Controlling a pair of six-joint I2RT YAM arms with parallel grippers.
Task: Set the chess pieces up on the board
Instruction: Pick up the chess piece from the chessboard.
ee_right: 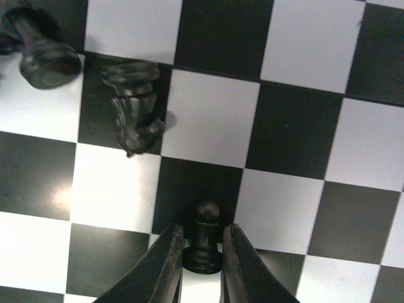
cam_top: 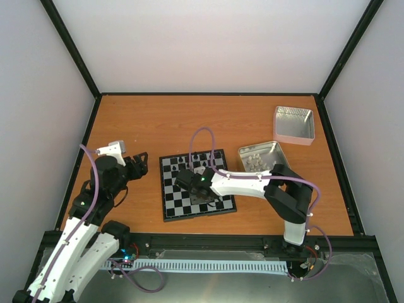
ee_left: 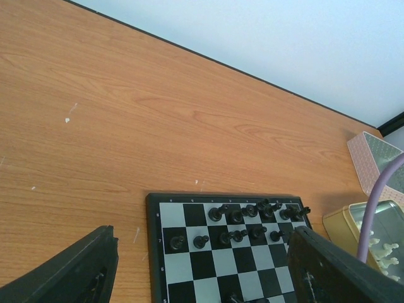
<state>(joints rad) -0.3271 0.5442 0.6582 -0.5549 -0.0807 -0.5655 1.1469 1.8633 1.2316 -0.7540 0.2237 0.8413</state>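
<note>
The right gripper (ee_right: 202, 262) pinches a black pawn (ee_right: 203, 237) over the middle of the board (cam_top: 173, 203), while the left gripper (ee_left: 202, 232) hangs left of it, fingers spread.

The left arm rises from its base toward 1 o'clock, wrist bent so the left end effector (cam_top: 142, 166) faces 3 o'clock, its fingers (ee_left: 82, 271) spread wide. The right arm reaches toward 10 o'clock, folded at the elbow. The right end effector (cam_top: 192, 182) points down, its fingers (ee_right: 165, 268) pinched on a black pawn (ee_right: 203, 243).
</note>
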